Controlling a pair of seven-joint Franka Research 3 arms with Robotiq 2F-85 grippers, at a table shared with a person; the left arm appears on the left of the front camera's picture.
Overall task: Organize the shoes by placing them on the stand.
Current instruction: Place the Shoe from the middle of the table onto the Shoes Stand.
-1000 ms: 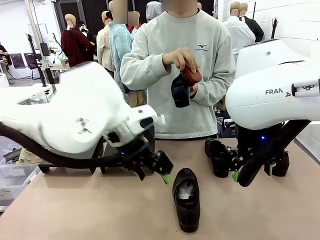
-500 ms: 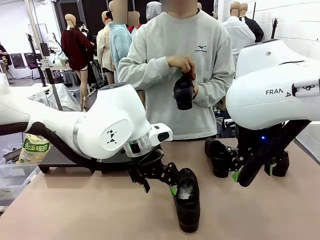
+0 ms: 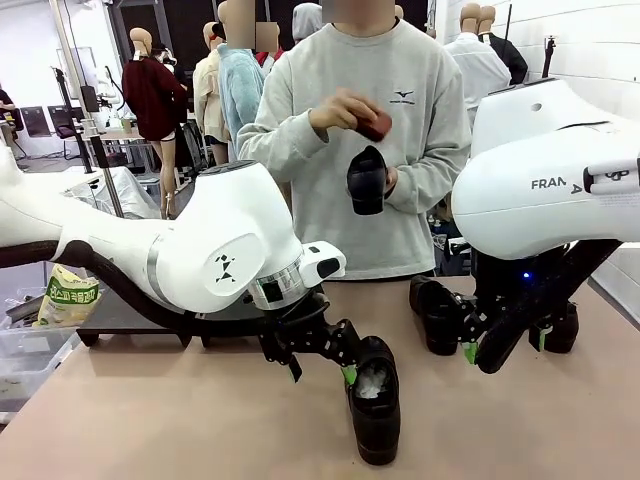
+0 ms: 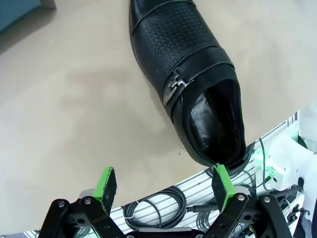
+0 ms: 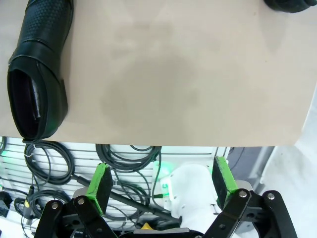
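left tool (image 3: 322, 372) low, jaws apart, beside shoe (image 3: 374, 412)

Front view faces the person (image 3: 350, 150); wrist views overlook the table (image 4: 74, 99).

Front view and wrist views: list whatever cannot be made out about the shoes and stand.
- Far-right matte black round-toed shoe: front view, the right arm hides most of it.
- Dark low stand: front view, the white left arm covers it; tiers unclear.
- Reddish object in the person's hand: too small, half under fingers.
- Black rounded shape: right wrist view, cut off by the top edge; probably a shoe.
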